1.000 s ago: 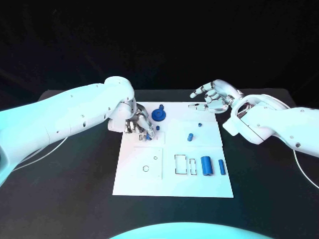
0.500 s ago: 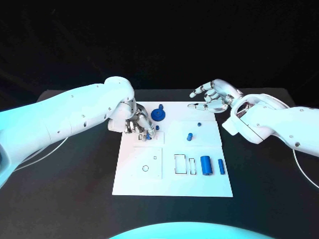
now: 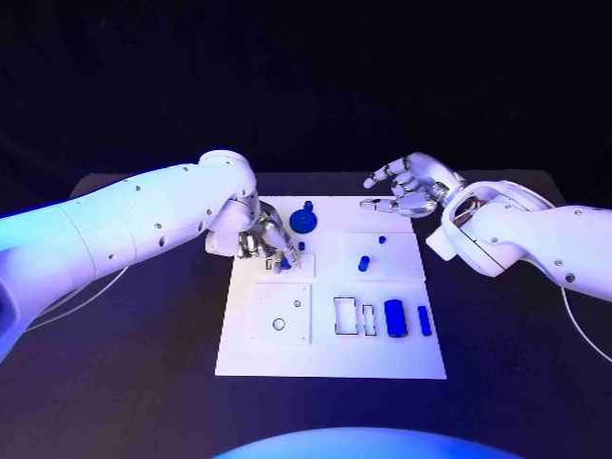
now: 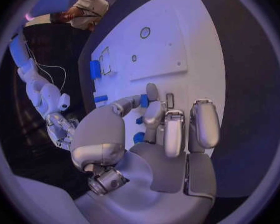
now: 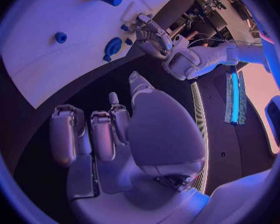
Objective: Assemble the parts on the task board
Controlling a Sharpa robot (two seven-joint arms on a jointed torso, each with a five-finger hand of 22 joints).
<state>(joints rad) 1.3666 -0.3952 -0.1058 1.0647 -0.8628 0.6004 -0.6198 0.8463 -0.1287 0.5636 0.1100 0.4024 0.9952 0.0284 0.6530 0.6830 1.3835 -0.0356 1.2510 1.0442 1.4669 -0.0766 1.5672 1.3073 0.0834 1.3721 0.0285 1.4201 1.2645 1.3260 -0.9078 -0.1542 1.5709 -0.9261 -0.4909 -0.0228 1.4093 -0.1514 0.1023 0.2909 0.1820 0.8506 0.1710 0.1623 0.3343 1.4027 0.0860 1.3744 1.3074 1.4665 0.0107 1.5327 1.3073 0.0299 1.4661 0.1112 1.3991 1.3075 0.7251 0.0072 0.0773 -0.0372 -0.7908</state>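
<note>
We see the left hand [image 3: 268, 239] pinching a small blue part [image 4: 144, 100] over the task board [image 3: 331, 359]; right hand [image 3: 409, 186] hovers, fingers partly curled.

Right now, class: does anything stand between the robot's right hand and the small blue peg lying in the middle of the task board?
Nothing visible does. The right hand hovers empty beyond the task board's far edge, and only bare white board separates it from the blue peg.

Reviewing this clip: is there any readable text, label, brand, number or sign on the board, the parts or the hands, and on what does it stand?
None: no words, numbers or brand marks are readable.
The task board bears only outlined rectangles and small circles.
The blue parts, left hand and right hand are unmarked.
</note>
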